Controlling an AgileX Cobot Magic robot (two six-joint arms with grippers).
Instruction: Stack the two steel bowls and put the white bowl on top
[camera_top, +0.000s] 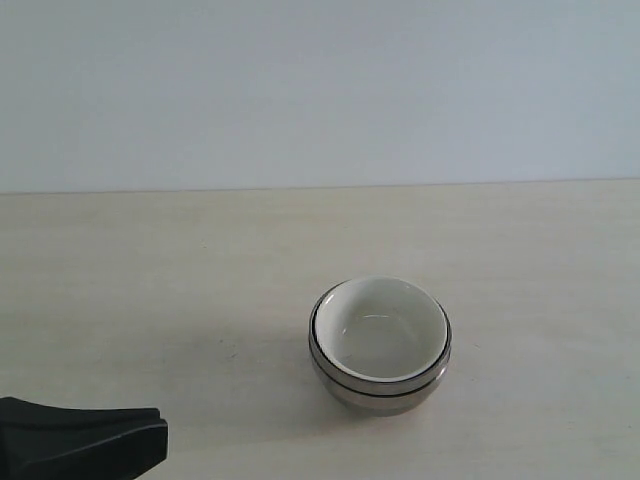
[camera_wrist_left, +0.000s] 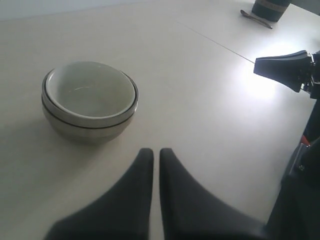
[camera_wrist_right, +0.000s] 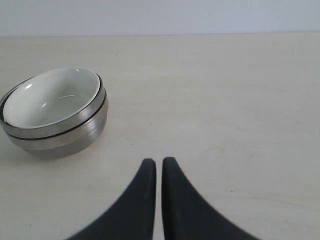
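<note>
The two steel bowls (camera_top: 380, 397) sit nested on the table right of centre, seen as two shiny rims and a rounded outer wall. The white bowl (camera_top: 380, 335) rests inside them on top, empty and upright. The left wrist view shows the steel bowls (camera_wrist_left: 84, 131) and white bowl (camera_wrist_left: 90, 92) beyond my left gripper (camera_wrist_left: 156, 152), which is shut on nothing and apart from them. In the exterior view the left gripper (camera_top: 158, 428) lies low at the bottom left. My right gripper (camera_wrist_right: 159, 162) is shut and empty, with the steel bowls (camera_wrist_right: 60, 142) and white bowl (camera_wrist_right: 52, 100) off to one side.
A pale wall rises behind the table's far edge (camera_top: 320, 186). In the left wrist view a dark cylindrical object (camera_wrist_left: 270, 7) and a thin dark tool (camera_wrist_left: 256, 19) lie far off, past a seam in the tabletop (camera_wrist_left: 215, 42). The right gripper (camera_wrist_left: 260, 66) also shows there.
</note>
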